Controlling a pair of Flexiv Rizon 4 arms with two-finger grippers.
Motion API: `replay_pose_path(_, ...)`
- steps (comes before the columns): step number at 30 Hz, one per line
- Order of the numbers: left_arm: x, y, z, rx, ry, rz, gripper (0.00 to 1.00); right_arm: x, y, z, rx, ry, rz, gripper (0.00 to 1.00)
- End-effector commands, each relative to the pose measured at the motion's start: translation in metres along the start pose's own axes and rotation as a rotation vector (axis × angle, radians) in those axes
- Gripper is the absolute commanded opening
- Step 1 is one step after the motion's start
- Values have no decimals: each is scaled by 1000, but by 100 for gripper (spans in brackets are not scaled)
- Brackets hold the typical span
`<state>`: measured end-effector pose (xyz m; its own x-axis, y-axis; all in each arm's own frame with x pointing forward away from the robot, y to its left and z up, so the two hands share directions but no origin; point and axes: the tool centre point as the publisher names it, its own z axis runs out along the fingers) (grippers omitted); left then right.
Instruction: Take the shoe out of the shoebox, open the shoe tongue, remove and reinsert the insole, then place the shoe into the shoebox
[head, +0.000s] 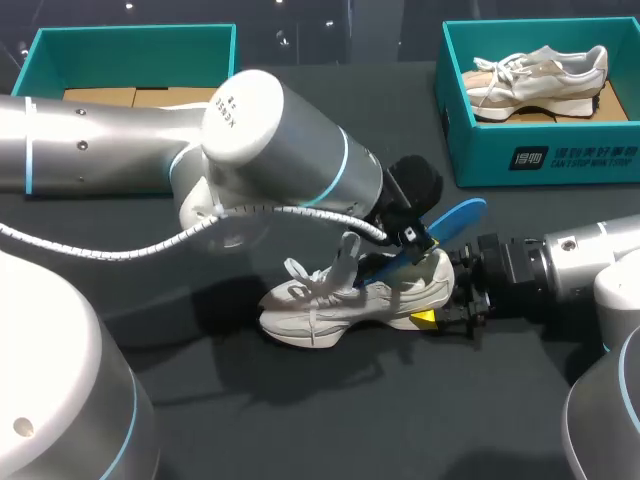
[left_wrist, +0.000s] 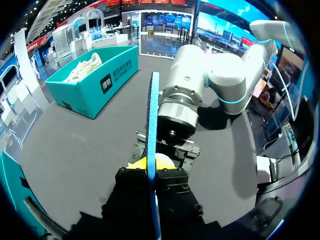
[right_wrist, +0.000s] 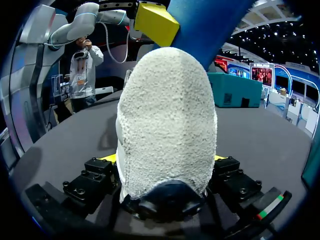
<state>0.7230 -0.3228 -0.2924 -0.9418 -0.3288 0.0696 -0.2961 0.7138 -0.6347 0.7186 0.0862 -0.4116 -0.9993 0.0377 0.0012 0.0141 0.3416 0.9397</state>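
In the middle of the dark counter (head: 300, 420) sits the white shoe (head: 340, 300), toe pointing toward my left side, and my right pincer (head: 455, 305) is clamped on its heel from both sides. My left pincer (head: 410, 240) hangs just above the shoe's opening, pinching the blue insole (head: 455, 218), which sticks up at a slant. At the far edge there's an open teal shoebox (head: 130, 40) on the left, and a second teal shoebox (head: 540, 160) on the right with another pale shoe (head: 540, 72) lying in it
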Motion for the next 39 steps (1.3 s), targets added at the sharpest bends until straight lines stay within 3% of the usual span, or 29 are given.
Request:
replay_pose_path(1,-2,-13,-24,0,125,-9,0,0,0,1,3,0,0,0)
replay_pose_path(6,17,-37,-49,63,212,-21,0,0,0,1,3,0,0,0)
replay_pose_path(9,29,-59,-74,105,299,-51,0,0,0,1,3,0,0,0)
replay_pose_path(24,29,-59,-74,105,299,-51,0,0,0,1,3,0,0,0)
replay_pose_path(26,34,-63,-91,194,423,-111,0,0,0,1,3,0,0,0)
replay_pose_path(28,37,-78,-111,304,474,-143,0,0,0,1,3,0,0,0)
replay_pose_path(35,54,-123,-174,552,512,-183,0,0,0,1,3,0,0,0)
replay_pose_path(39,55,-129,-182,576,508,-187,0,0,0,1,3,0,0,0)
